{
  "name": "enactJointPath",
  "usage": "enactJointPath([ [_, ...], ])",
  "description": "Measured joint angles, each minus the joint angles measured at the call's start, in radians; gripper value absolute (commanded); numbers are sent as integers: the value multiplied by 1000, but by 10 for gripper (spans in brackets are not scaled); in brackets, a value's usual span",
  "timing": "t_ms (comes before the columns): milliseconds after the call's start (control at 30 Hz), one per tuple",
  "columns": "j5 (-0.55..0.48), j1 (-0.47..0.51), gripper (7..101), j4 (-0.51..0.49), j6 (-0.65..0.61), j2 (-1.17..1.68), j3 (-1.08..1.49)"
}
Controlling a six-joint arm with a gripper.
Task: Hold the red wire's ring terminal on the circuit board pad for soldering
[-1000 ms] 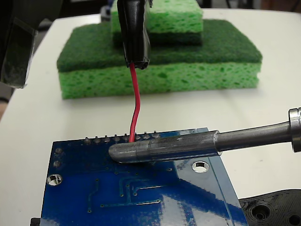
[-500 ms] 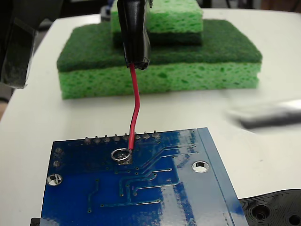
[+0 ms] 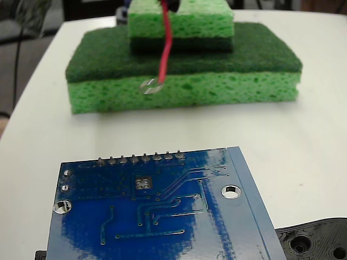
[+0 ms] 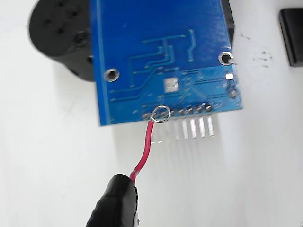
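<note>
Gripper clenched on the red wire, ring hanging in the air well above the board and off the square pad, so the hold isn't in place; needs lowering onto it.

Clearance, as seen from my jaws: open white table between the circuit board and the stacked green sponges, passable. The sponges block the far side. The red wire and ring terminal hang in front of them, off the board. A black plastic part crowds the board's right corner in the fixed view.
</note>
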Motion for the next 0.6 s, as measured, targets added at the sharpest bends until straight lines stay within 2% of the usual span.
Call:
enactJointPath([
  [100,28,-38,1003,-20,26,103,80],
  [267,37,-71,1003,-130,72,285,290],
  [467,58,-130,1003,-140,66,459,459],
  [600,67,-137,1003,-170,41,643,618],
])
